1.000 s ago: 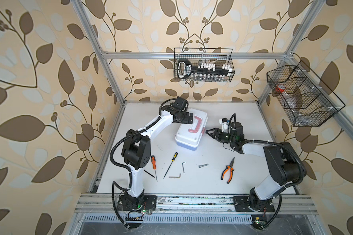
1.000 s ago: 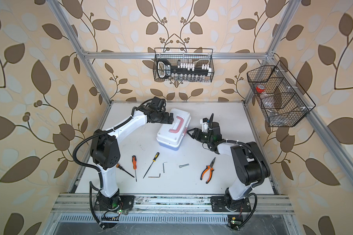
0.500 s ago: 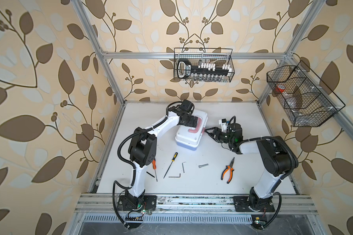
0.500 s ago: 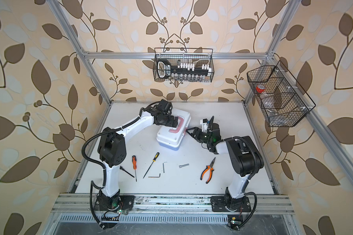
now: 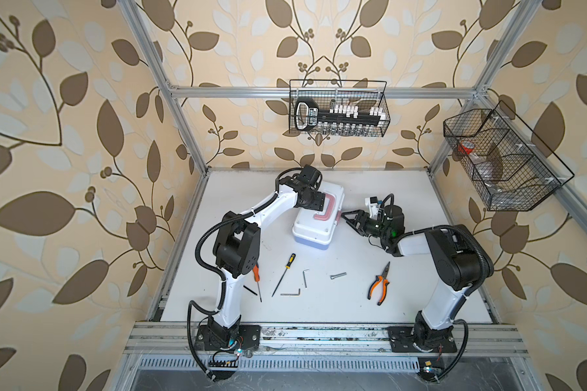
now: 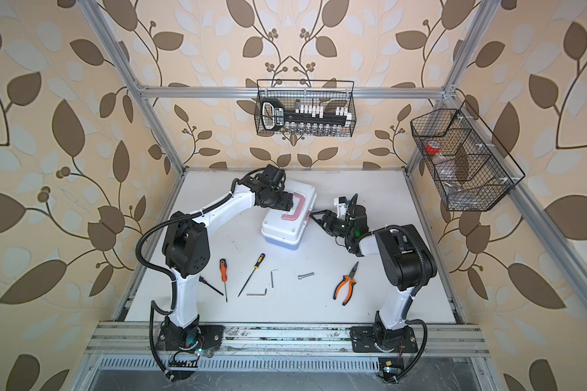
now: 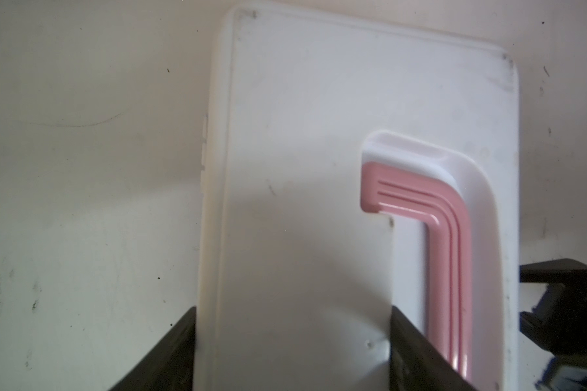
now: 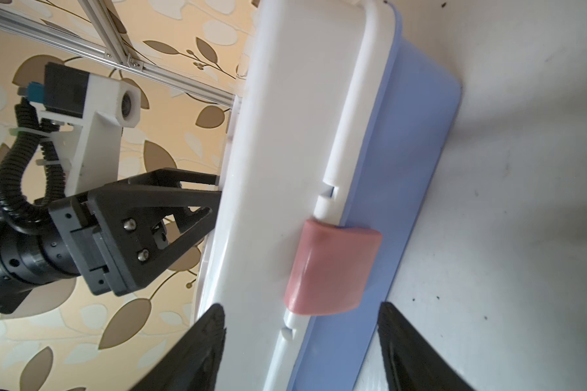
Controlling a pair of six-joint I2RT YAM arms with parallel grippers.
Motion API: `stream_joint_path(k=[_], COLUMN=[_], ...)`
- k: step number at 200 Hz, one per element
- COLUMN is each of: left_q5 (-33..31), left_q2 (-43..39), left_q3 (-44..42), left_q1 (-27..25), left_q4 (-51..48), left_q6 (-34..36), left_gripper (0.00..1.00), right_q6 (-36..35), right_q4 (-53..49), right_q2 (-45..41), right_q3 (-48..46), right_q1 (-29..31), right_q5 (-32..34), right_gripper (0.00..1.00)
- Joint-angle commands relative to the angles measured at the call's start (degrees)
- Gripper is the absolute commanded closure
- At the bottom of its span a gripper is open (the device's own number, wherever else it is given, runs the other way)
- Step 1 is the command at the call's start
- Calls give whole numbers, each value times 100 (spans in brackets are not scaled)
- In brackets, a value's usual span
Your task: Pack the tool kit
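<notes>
The tool kit (image 5: 314, 225) (image 6: 287, 226) stands closed at mid-table, with a white lid, a pink handle (image 7: 454, 216) and a blue base (image 8: 414, 189). My left gripper (image 5: 323, 203) (image 7: 294, 315) reaches over the lid from the left. One finger presses the lid's outer edge and the other sits in the handle recess, so it is shut on that strip of lid. My right gripper (image 5: 348, 218) (image 8: 302, 311) is open at the case's front side, its fingers straddling lid and base just short of the pink latch (image 8: 332, 267). Screwdrivers (image 5: 287, 267), hex keys (image 5: 305, 276), a bolt (image 5: 338, 276) and orange-black pliers (image 5: 380, 282) lie on the near table.
A wire basket (image 5: 338, 130) with a black socket holder hangs on the back wall. A second wire basket (image 5: 509, 176) hangs on the right wall. An orange screwdriver (image 5: 256, 272) and a thin black tool (image 5: 250, 289) lie close to the left arm's base.
My left gripper has swung from the case's far left corner onto the lid and narrowed its jaws onto it. My right gripper has edged a little closer to the latch side.
</notes>
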Motion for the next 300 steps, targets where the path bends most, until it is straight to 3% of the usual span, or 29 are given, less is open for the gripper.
stream_joint_path(k=[1,80,229,300], left_q5=[229,1331,1434,1478], left_q2=[-232,-814,-1052,-1094], left_q3=[-75,-1056,-1502,-1577], left_q1=[-9,628,756,757], left_q4=[-40,910,1271,1359], left_q6=[-245,-938,-1048,-1068], left_gripper=[43,47,49,52], right_q6=[28,-501,-1257,-1094], right_q4=[59,-769,-2273,-2423], right_q2=[-132,-651,-721,-239], right_q3=[-145,-142,631,1239], right_q1=[-51,-90,153,335], right_q5=[-104,-37,384,448], right_gripper=[28,28,28,27])
